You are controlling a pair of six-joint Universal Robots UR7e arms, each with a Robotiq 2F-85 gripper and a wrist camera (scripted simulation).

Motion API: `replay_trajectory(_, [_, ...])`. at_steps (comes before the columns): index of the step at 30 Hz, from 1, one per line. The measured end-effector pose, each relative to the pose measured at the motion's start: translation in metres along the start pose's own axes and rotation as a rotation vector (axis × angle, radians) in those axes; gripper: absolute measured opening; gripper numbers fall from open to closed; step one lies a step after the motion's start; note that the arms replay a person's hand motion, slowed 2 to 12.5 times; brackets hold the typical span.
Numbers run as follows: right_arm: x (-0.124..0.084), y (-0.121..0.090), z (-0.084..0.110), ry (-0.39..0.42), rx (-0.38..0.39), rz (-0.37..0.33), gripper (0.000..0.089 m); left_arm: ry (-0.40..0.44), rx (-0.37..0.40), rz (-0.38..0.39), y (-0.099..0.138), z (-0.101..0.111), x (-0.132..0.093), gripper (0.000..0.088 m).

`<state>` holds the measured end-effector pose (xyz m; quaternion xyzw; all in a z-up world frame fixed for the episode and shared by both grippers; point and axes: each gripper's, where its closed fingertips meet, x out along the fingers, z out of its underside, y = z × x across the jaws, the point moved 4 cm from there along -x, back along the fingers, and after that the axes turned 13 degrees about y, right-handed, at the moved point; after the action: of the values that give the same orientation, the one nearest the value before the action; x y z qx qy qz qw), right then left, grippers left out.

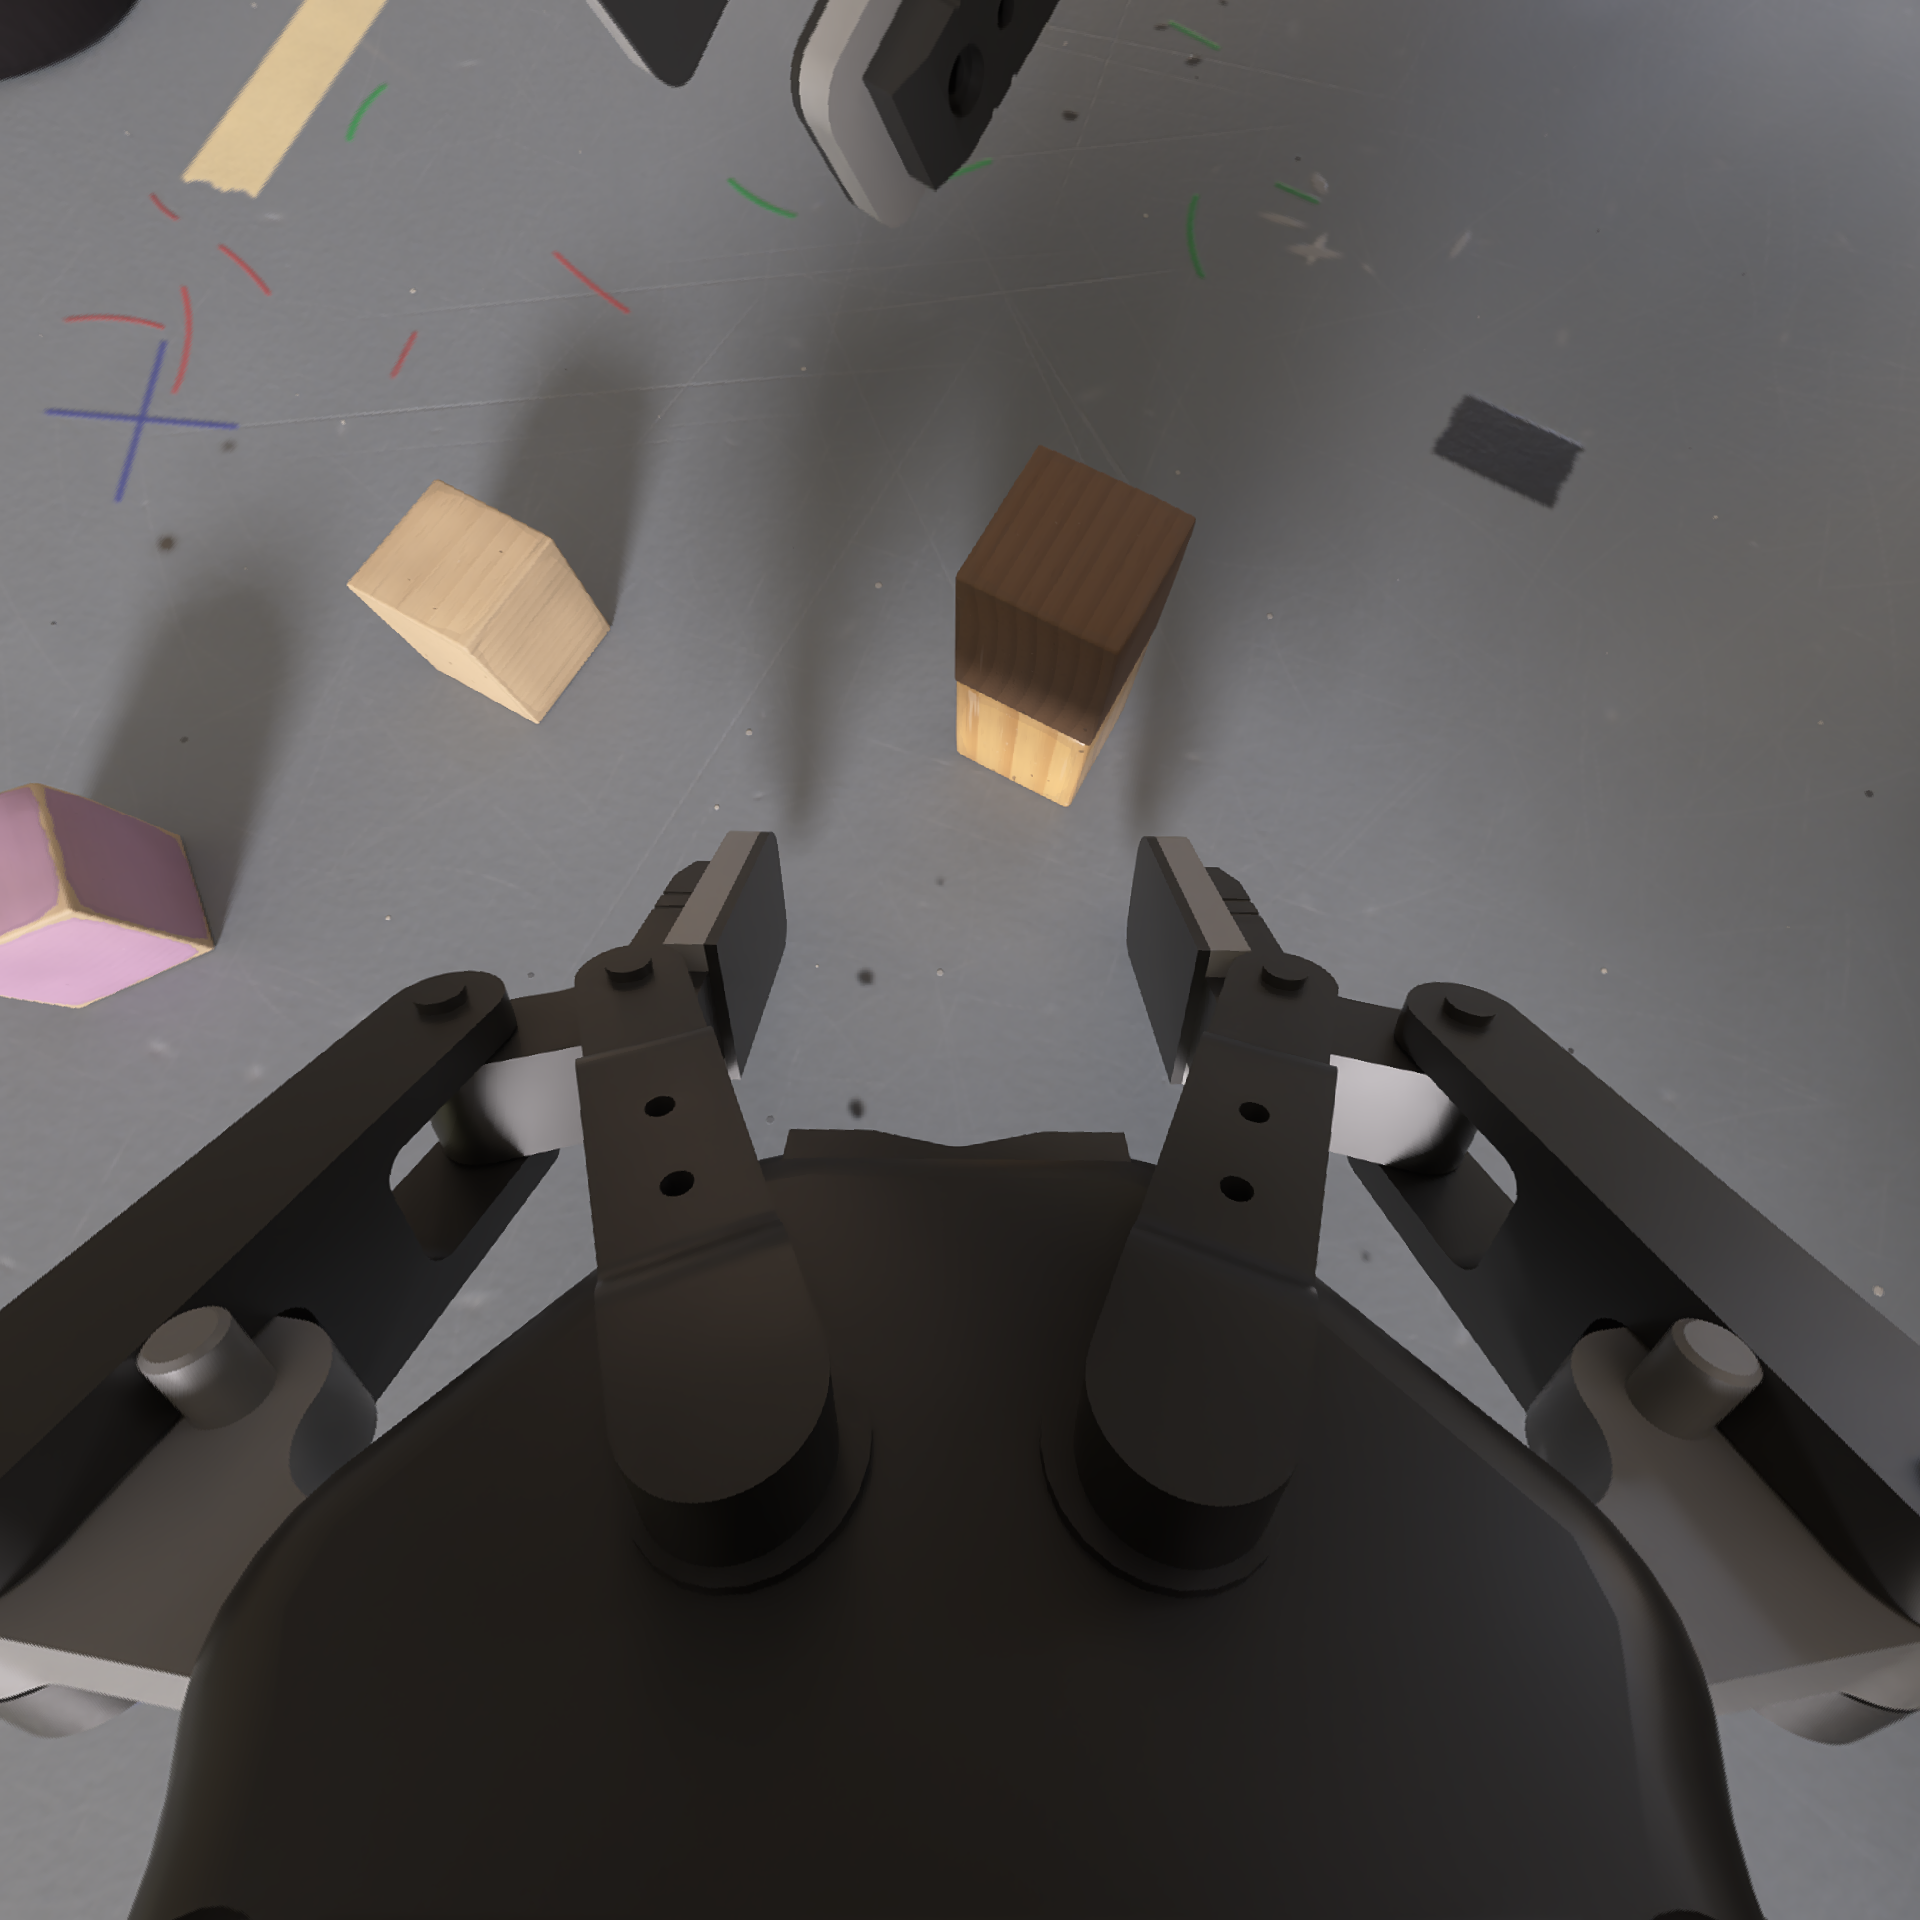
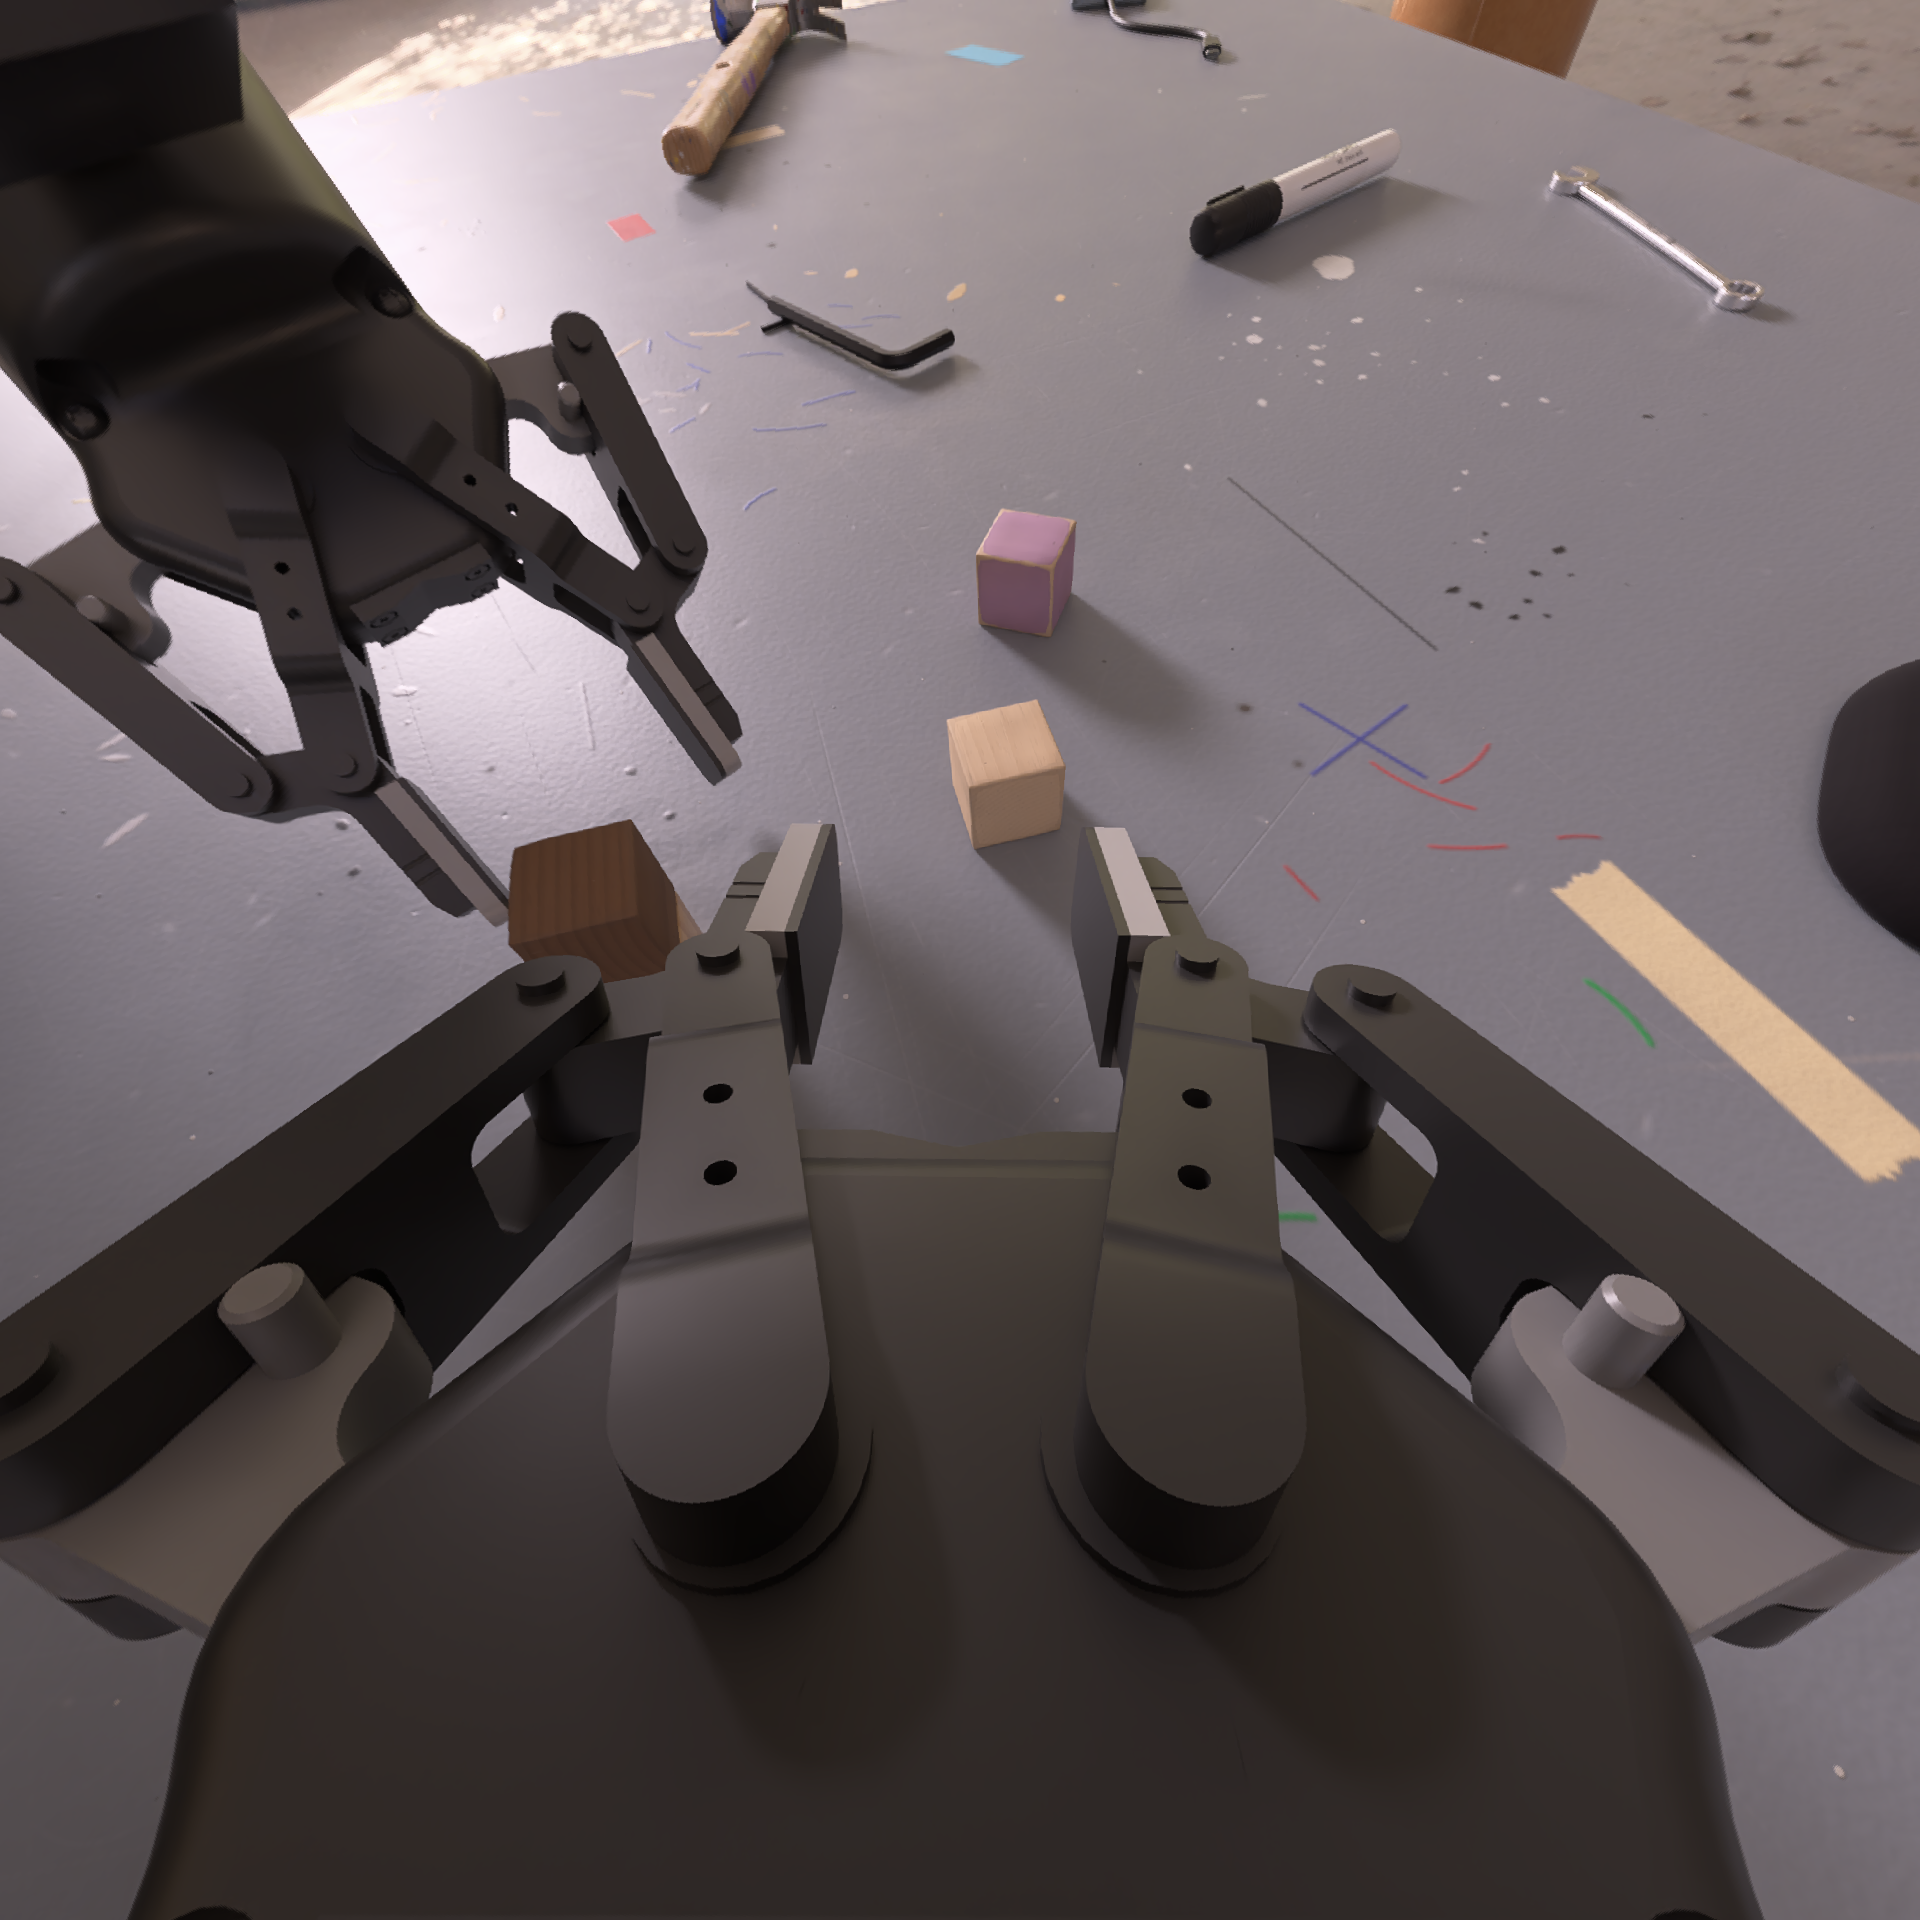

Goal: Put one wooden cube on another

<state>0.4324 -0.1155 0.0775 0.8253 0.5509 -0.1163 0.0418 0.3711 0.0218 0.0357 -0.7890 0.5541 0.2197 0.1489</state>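
Observation:
A dark brown wooden cube [image 1: 1070, 582] stands on top of a light wooden cube [image 1: 1023, 753] on the grey table. My left gripper [image 1: 956, 935] is open and empty, above and just short of this stack. In the right wrist view the dark brown cube [image 2: 587, 899] shows partly behind my right gripper's left finger, with the left gripper [image 2: 597, 821] open above it. A pale wooden cube [image 1: 483, 603] lies apart to the left; it also shows in the right wrist view [image 2: 1006, 771]. My right gripper [image 2: 956, 935] is open and empty.
A pink cube [image 1: 99, 899] sits at the left edge, also seen farther off in the right wrist view [image 2: 1023, 571]. A hammer [image 2: 727, 94], a marker [image 2: 1294, 192], a wrench [image 2: 1657, 239] and a hex key [image 2: 862, 338] lie far back. A tape strip [image 2: 1725, 1029] lies on the table at the right.

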Motion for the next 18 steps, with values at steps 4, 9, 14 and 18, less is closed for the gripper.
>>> replay_trajectory(4, [0.004,0.001,0.008,-0.029,-0.028,-0.007,0.0433,0.000,0.000,-0.001,0.000,0.000,0.000,0.0594])
replay_trajectory(9, [0.010,0.001,0.014,-0.046,-0.062,-0.040,0.0450,0.000,0.000,-0.003,0.000,0.000,0.000,0.0595])
replay_trajectory(14, [0.014,0.002,0.012,-0.042,-0.062,-0.079,0.0463,0.000,-0.002,-0.004,0.000,0.000,0.000,0.0595])
replay_trajectory(18, [0.016,0.007,0.007,-0.003,-0.051,-0.087,0.0465,0.001,-0.002,-0.003,0.000,0.000,0.000,0.0595])
